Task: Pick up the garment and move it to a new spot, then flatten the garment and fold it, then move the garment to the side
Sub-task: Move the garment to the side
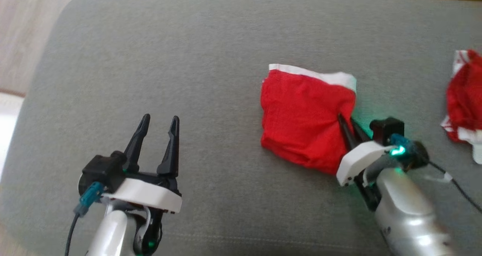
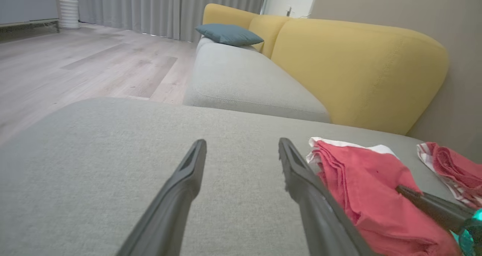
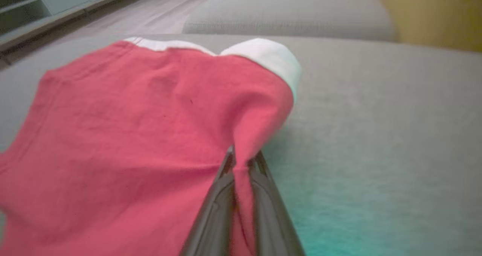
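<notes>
The garment (image 1: 301, 116) is a red cloth with a white band along its far edge, folded into a rough square on the grey cushion, right of centre. My right gripper (image 1: 343, 119) is shut on its right edge, pinching a ridge of red fabric between the two dark fingers (image 3: 226, 180). The same garment (image 2: 361, 180) appears in the left wrist view, lower right, and fills the left half of the right wrist view (image 3: 124, 135). My left gripper (image 1: 159, 119) hovers open over bare cushion at the lower left, well apart from the garment.
A second red and white cloth (image 1: 465, 101) lies crumpled at the cushion's right edge. The grey cushion (image 1: 188, 49) curves away at the upper left toward wood floor. A yellow sofa back (image 2: 357, 67) and a blue pillow (image 2: 228, 34) stand beyond.
</notes>
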Robot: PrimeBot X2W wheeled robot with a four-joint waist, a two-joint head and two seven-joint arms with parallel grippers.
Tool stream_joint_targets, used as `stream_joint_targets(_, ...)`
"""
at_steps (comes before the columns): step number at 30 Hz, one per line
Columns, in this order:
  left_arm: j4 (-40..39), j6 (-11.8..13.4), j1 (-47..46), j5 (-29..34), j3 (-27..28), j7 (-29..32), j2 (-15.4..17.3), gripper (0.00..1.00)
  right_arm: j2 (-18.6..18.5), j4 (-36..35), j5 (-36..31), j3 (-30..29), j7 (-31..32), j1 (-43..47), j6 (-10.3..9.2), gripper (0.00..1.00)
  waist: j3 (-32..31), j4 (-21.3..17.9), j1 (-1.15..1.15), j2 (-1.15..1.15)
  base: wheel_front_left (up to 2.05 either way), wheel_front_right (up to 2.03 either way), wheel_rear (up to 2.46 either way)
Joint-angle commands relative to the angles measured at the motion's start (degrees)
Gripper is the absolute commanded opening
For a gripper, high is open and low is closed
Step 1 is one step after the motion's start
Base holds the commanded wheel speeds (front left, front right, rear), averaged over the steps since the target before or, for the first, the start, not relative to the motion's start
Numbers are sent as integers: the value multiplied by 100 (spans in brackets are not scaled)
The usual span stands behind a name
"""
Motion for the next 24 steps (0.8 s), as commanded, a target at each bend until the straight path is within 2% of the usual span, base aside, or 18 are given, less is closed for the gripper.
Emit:
stream_joint_targets(1, -215, -22, -251, 26, 183, -70, 33, 100, -105, -355, -346, 43, -118, -312, 21, 0, -75, -294, 0, 0, 0, 0, 0)
stream_joint_targets(6, -252, -21, -277, 34, 162, -70, 33, 100, -602, -911, -811, 135, 1, -518, 21, 0, -64, -700, 0, 0, 0, 0, 0)
stream_joint_targets(9, -277, -26, -310, 65, 183, -70, 33, 100, -1114, -1203, -836, 345, 330, -695, 21, 0, 34, -906, 0, 0, 0, 0, 0)
stream_joint_targets(10, -281, -32, -327, 79, 188, -70, 33, 100, -1316, -1277, -795, 423, 448, -746, 21, 0, 75, -961, 0, 0, 0, 0, 0)
stream_joint_targets(11, -281, -32, -327, 79, 188, -70, 33, 100, -1316, -1277, -795, 423, 448, -746, 21, 0, 75, -961, 0, 0, 0, 0, 0)
stream_joint_targets(13, -281, -48, -375, 105, 195, -70, 33, 100, -1719, -1355, -587, 565, 745, -815, 21, 0, 162, -1049, 0, 0, 0, 0, 0)
stream_joint_targets(19, -293, -95, -551, 153, 208, -70, 33, 100, -3153, -1527, -67, 888, 1425, -1006, 21, 0, 467, -1177, 0, 0, 0, 0, 0)
stream_joint_targets(21, -298, -111, -595, 174, 232, -70, 33, 100, -3427, -1616, 4, 847, 1541, -1038, 21, 0, 564, -1208, 0, 0, 0, 0, 0)
stream_joint_targets(24, -303, -132, -648, 199, 281, -70, 33, 100, -3634, -1741, 122, 741, 1607, -1046, 21, 0, 677, -1254, 0, 0, 0, 0, 0)
